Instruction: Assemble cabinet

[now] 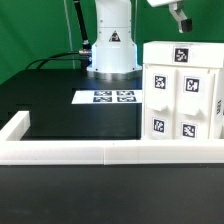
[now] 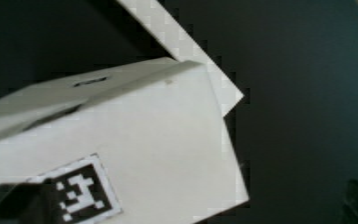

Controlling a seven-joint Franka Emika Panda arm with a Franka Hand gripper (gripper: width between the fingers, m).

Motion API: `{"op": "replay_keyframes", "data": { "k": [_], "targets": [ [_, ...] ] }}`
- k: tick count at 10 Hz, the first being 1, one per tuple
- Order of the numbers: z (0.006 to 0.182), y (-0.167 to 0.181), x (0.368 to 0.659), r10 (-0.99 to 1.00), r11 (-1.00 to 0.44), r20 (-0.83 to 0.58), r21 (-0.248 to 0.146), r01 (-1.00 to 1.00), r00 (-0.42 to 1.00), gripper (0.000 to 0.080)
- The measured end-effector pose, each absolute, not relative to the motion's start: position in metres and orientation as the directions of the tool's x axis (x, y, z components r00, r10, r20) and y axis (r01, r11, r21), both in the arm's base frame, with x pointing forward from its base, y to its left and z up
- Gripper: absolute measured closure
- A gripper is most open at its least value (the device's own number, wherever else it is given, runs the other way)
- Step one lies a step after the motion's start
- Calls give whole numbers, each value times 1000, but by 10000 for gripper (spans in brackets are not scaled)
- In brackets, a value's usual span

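One cabinet [image 1: 181, 92] upright, gripper [image 1: 183, 20] above.

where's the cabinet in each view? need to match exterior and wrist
Exterior view: the cabinet stands at the exterior view's right, against the low white rim wall, with the gripper above it.
Wrist view: the cabinet fills the lower left of the picture, seen close from above, one corner against the dark table.
Shared landmark: the square black-and-white tag on the cabinet's top face.
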State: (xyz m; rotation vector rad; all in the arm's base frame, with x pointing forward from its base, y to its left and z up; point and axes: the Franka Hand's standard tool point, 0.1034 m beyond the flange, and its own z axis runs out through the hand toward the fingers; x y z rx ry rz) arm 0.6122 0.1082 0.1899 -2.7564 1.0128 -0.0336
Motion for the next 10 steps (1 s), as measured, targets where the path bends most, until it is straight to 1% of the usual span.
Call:
{"op": "replay_keyframes", "data": {
  "k": [4,5,6,7,9,10],
  "targets": [
    [189,106,612,-396,-900,12,-203,-386,918,2],
    [188,105,611,-227,-960,53,-179,-214,973,2],
    [187,105,611,-56,-988,92,-149,-42,994,2],
    [186,106,611,104,-986,115,-120,118,988,2],
    [185,106,610,344,-933,128,-66,354,930,2],
    [183,106,609,471,-878,117,-32,477,875,2]
  ]
}}
